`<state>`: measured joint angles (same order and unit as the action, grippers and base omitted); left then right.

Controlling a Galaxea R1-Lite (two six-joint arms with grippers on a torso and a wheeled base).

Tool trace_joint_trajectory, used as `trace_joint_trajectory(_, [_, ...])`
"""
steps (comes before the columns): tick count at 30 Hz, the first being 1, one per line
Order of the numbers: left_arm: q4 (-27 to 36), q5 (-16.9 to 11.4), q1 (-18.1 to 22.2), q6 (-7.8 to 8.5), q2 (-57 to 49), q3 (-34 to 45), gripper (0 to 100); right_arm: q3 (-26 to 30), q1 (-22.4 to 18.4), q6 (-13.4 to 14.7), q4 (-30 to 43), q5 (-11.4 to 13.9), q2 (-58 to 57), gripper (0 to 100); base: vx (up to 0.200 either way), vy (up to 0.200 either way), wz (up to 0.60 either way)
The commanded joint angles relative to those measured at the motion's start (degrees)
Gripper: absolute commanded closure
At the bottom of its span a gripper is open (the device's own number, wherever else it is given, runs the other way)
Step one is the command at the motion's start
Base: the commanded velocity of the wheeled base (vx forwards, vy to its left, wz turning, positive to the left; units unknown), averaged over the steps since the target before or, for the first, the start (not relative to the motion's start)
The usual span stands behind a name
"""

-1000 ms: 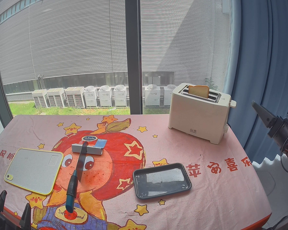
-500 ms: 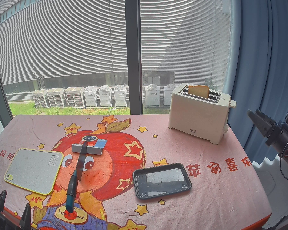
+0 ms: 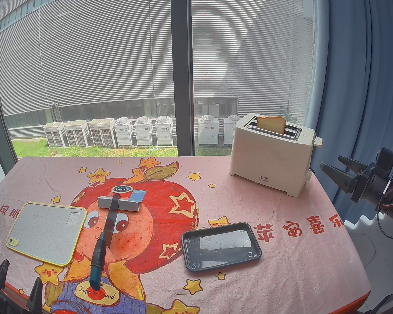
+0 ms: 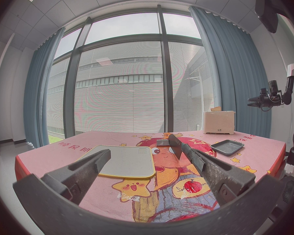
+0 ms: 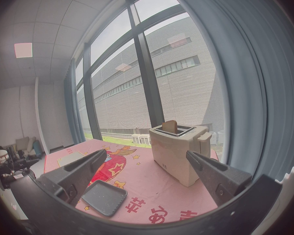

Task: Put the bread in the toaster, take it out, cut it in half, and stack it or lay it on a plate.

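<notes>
- The bread slice (image 3: 271, 124) is seen standing in a slot of the white toaster (image 3: 270, 162), with its top above the rim. The first step is therefore judged as done (whether it is toasted cannot be told).
- Taking out, cutting and plating are left. The cutting board (image 3: 46, 232) and the black plate (image 3: 221, 246) lie bare, and the knife (image 3: 102, 240) is not held.
- The jaws of the right gripper (image 3: 332, 162) are spread and empty, near the toaster but apart from it. Those of the left gripper (image 3: 21, 272) are spread too, at the near edge.
- The tabletop (image 3: 292, 258) is covered by a pink cartoon cloth. A large window (image 3: 96, 57) and a blue curtain (image 3: 362, 66) are seen behind.
</notes>
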<state>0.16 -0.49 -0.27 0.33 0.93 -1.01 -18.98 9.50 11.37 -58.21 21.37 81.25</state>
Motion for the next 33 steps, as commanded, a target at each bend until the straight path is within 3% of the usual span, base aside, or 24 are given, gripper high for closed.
trace_joint_trajectory(1, [0.02, -0.04, 0.00, 0.02, -0.93, 1.01, 0, -3.78, -0.18, -1.88, 2.05, -0.01, -2.06, 0, 0.000, 0.000, 0.00])
trace_joint_trajectory(6, [0.02, -0.04, 0.00, 0.02, -0.93, 1.01, 0, -9.41, -0.62, -2.50, 3.19, -0.10, -0.30, 0, 0.000, 0.000, 0.00])
trace_joint_trajectory(12, [0.02, -0.04, 0.00, 0.02, -0.93, 1.01, 0, -19.60, -1.94, -5.84, 15.58, -0.72, 2.42, 0, 0.000, 0.000, 0.00])
trace_joint_trajectory(17, [0.02, -0.04, 0.00, 0.02, -0.93, 1.01, 0, -21.80, -1.59, -9.09, 21.30, -0.72, 2.33, 0, 0.000, 0.000, 0.00])
trace_joint_trajectory(23, [0.02, -0.04, 0.00, 0.02, -0.93, 1.01, 0, -22.94, -3.61, -11.02, 21.47, -0.10, 4.88, 0, 0.000, 0.000, 0.00])
trace_joint_trajectory(27, [0.02, -0.04, 0.00, 0.02, -0.93, 1.01, 0, -23.73, -3.78, -14.01, 21.47, -0.01, 7.61, 0, 0.000, 0.000, 0.00])
trace_joint_trajectory(33, [0.02, -0.04, 0.00, 0.02, -0.93, 1.01, 0, -25.93, -1.85, -14.36, 21.74, -0.10, 11.03, 0, 0.000, 0.000, 0.00])
